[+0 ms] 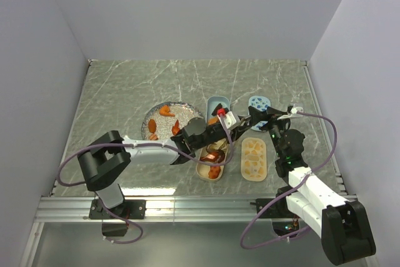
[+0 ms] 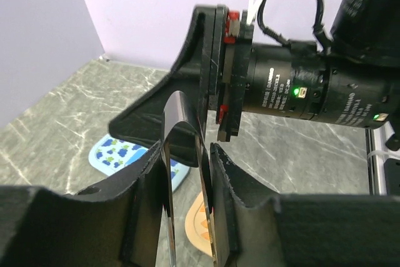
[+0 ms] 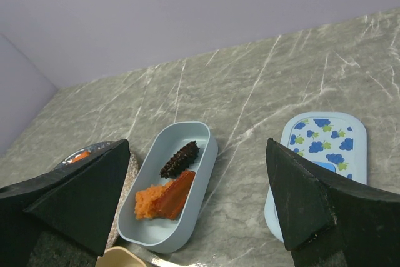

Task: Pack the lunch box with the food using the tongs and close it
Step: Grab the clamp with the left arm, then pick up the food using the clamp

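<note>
My left gripper (image 2: 187, 149) is shut on the shiny metal tongs (image 2: 203, 179). One tong arm lies against each finger, and the bend stands up between them. In the top view this gripper (image 1: 219, 134) hangs behind and to the right of the beige tub (image 1: 201, 170), which holds reddish food (image 1: 214, 171). More orange food (image 1: 165, 110) lies on the speckled plate (image 1: 181, 112). The blue tub (image 3: 194, 136) holds a dark spiky piece (image 3: 180, 158) and orange pieces (image 3: 164, 197). My right gripper (image 3: 199, 201) is open and empty, above the blue lid (image 3: 325, 145).
A beige lid (image 1: 254, 157) lies flat to the right of the beige tub, and the blue patterned lid (image 1: 258, 103) lies behind it. The right arm's wrist (image 2: 300, 89) stands close in front of my left gripper. Walls close in the table on three sides.
</note>
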Available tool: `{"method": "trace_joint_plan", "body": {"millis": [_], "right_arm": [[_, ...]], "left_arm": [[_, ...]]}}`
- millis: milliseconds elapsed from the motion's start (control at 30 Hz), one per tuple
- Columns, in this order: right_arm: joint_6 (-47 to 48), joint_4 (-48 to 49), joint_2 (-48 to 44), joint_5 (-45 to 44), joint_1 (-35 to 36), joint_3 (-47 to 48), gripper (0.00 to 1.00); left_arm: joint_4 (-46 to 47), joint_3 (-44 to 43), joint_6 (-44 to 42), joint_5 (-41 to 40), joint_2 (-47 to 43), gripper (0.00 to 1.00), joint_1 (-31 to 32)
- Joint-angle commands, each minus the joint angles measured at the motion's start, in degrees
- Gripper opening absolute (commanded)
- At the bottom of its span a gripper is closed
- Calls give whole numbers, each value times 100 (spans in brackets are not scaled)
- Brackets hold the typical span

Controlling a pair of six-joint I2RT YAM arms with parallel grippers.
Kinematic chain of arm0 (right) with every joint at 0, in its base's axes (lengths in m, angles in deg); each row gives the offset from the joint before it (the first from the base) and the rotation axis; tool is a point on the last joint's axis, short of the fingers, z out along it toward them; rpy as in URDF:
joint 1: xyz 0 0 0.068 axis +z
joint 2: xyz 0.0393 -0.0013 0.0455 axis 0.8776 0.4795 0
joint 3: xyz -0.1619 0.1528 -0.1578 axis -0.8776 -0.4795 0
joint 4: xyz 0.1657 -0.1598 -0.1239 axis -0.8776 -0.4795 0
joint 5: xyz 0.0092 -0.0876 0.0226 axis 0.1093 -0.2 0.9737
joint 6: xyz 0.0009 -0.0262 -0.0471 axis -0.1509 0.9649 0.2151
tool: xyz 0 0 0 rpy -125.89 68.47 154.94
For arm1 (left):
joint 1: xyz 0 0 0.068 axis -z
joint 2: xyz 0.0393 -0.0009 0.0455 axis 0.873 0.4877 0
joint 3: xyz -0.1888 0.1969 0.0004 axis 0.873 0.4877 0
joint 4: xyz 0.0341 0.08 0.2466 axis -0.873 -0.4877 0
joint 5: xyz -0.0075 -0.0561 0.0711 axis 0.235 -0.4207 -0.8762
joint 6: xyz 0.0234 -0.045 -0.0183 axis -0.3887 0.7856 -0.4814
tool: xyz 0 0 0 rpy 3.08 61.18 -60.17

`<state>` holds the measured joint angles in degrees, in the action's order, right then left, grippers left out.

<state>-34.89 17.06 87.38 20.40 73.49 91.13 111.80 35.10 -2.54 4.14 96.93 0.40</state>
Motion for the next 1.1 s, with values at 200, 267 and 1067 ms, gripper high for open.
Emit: {"method": "trace_joint_plan", "body": {"millis": [200, 267, 1067], "right_arm": [[49, 224, -93, -16, 34, 203, 96], [49, 215, -84, -16, 43, 203, 96], [49, 259, 13, -16, 43, 220, 96]], "left_arm": [[354, 261, -172, -112, -973, 37, 23], [380, 322, -163, -129, -1043, 37, 31], [2972, 2379, -1657, -4796, -2540, 42, -504]]}}
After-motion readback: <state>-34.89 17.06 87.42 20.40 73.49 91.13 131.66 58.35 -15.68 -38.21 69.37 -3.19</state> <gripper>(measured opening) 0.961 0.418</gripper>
